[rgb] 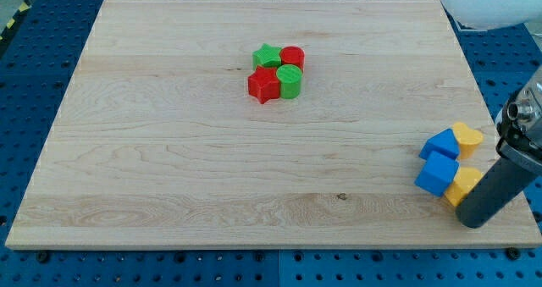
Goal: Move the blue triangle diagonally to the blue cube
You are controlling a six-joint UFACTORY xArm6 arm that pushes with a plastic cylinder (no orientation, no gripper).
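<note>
Item: wooden board (169, 151) on a blue perforated table (34, 58). No brand, label or writing can be read.

My tip (474, 223): set at the board's bottom-right, near its right edge; a bare rod, nothing gripped.

Blue triangle (441, 143): up and left of my tip, touching the blue cube (436, 173) below it. A yellow block (464, 185) is pressed against the rod; a yellow heart-like block (467, 136) lies above.

Well apart, up-left: green star (268, 56), red cylinder (293, 56), red star (263, 85), green cylinder (290, 80), clustered.

Open board is left of my tip; little room remains rightward.
</note>
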